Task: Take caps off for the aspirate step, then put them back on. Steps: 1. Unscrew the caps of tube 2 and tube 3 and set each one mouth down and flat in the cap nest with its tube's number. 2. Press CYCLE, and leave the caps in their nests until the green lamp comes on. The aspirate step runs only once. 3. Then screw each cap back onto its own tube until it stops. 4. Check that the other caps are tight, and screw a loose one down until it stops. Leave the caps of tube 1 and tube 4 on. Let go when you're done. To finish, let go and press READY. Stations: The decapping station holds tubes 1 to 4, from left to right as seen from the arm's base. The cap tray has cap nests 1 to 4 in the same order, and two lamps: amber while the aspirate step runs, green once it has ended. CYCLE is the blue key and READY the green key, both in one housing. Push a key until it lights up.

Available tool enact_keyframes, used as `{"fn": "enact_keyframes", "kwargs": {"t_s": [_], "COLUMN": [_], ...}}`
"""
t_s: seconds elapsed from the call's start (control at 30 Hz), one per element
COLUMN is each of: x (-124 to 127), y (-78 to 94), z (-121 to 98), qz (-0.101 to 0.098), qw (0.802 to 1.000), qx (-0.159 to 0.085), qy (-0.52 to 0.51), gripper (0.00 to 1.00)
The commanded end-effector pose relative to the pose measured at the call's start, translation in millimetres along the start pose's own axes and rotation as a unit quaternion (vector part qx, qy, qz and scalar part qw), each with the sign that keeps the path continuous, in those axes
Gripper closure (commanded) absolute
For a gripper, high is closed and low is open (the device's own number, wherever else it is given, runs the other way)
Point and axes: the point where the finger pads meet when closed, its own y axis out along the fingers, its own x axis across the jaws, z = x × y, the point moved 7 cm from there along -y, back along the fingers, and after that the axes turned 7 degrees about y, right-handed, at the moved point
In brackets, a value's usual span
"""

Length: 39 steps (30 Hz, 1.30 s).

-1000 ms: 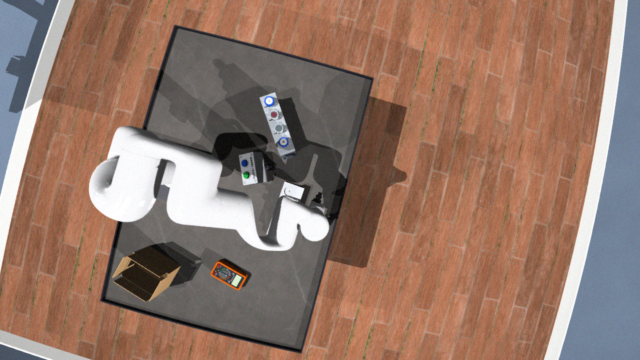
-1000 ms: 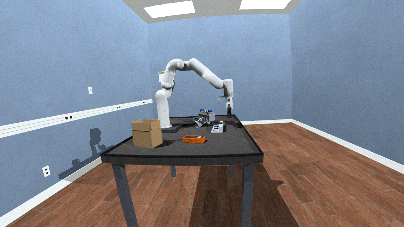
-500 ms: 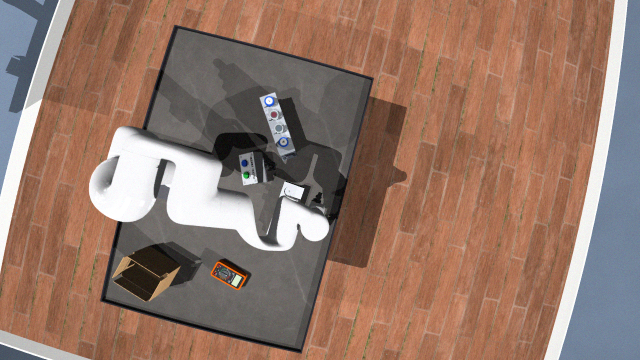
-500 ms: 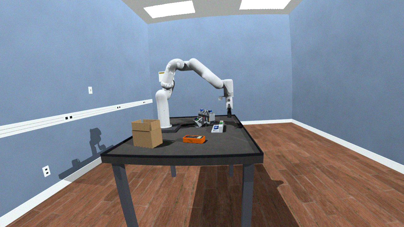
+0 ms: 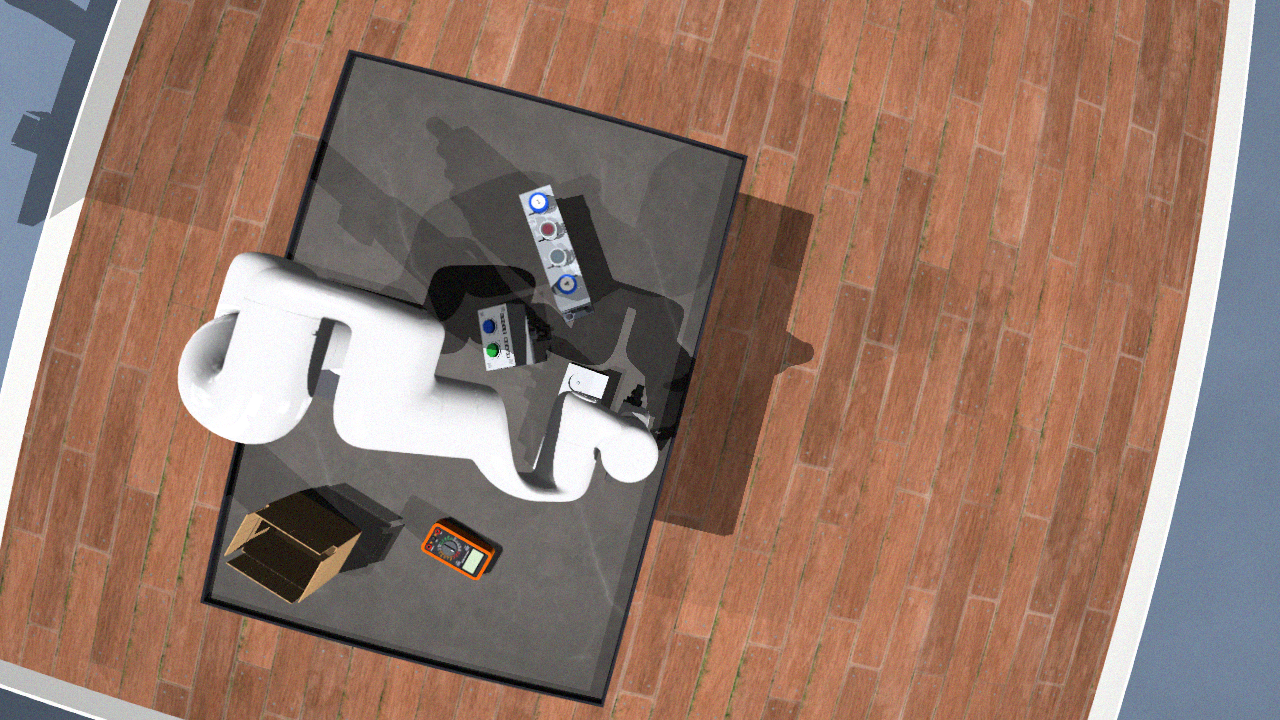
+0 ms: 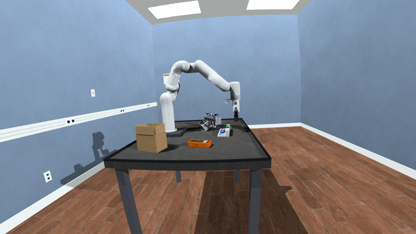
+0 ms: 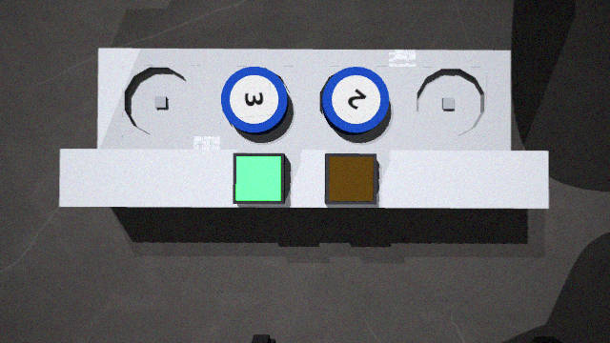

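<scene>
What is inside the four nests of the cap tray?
On the cap tray, the two middle nests hold blue-rimmed caps, cap 3 and cap 2. Both outer nests show only a small square peg. The caps cover their own nest floors.
</scene>
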Motion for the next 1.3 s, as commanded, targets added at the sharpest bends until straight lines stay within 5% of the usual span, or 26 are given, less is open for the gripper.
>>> {"fn": "enact_keyframes", "kwargs": {"t_s": [0.0, 0.27, 0.3, 0.93, 1.27], "x": [0.7, 0.7, -0.5, -17.9, -18.1], "y": [-1.6, -1.6, -6.2, -71.7, -72.6], "z": [-0.8, -0.8, 6.1, 104.9, 106.1], "qz": [0.004, 0.004, 0.004, 0.004, 0.004], "qw": [1.000, 1.000, 1.000, 1.000, 1.000], "qx": [-0.003, -0.003, -0.003, -0.002, -0.002], "qy": [0.000, 0.000, 0.000, 0.000, 0.000], "gripper": [0.00, 0.00, 0.54, 0.54, 0.54]}}
